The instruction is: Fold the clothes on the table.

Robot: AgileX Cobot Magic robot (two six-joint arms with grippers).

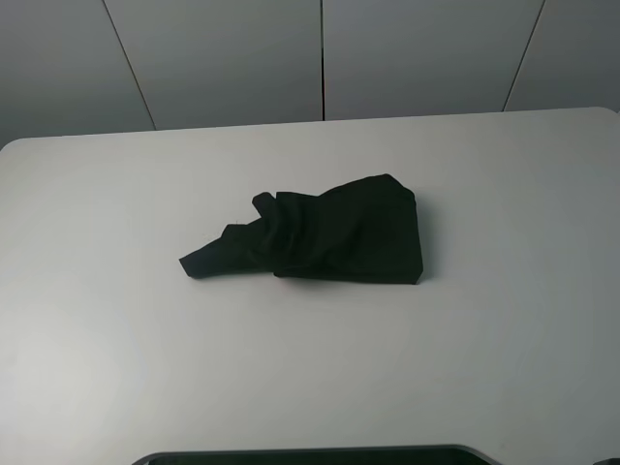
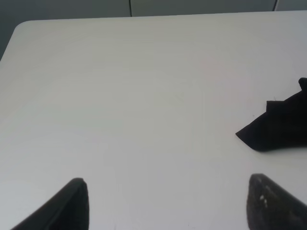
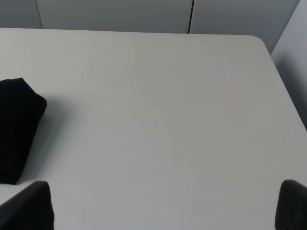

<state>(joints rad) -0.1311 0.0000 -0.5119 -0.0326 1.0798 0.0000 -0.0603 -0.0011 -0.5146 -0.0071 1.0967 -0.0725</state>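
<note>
The clothes (image 1: 329,237) lie as a black bundle near the middle of the white table (image 1: 116,329), squarish on the right and rumpled to a point on the left. No print or label shows. In the left wrist view my left gripper (image 2: 168,203) stands open over bare table, with the bundle's pointed end (image 2: 278,129) off to one side. My right gripper (image 3: 165,203) is open too, and the bundle's squarish end (image 3: 17,127) lies beside one finger. Neither gripper shows in the exterior high view.
Grey wall panels (image 1: 320,58) rise behind the table's far edge. A dark strip (image 1: 320,455) runs along the near edge of the exterior high view. The table's rounded far corners (image 2: 19,26) show in both wrist views.
</note>
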